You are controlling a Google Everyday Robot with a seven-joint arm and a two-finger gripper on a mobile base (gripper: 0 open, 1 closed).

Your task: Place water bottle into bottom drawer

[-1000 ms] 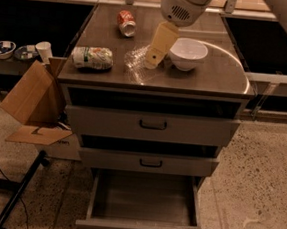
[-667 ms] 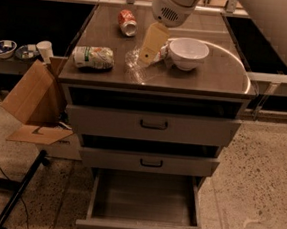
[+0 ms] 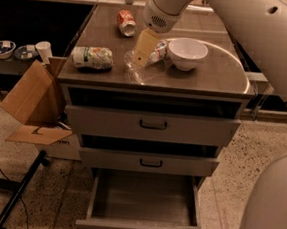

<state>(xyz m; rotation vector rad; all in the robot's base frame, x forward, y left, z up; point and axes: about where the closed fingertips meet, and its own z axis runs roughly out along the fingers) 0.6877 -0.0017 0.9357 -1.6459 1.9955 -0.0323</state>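
On cabinet top [image 3: 214,78], beside bowl [image 3: 187,52]: clear crinkled water bottle [image 3: 159,51] under gripper [image 3: 145,48]; grip unclear.

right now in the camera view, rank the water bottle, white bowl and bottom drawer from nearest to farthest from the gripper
The gripper sits low over the cabinet top.
1. water bottle, right beside it
2. white bowl, further right
3. bottom drawer, open, far below
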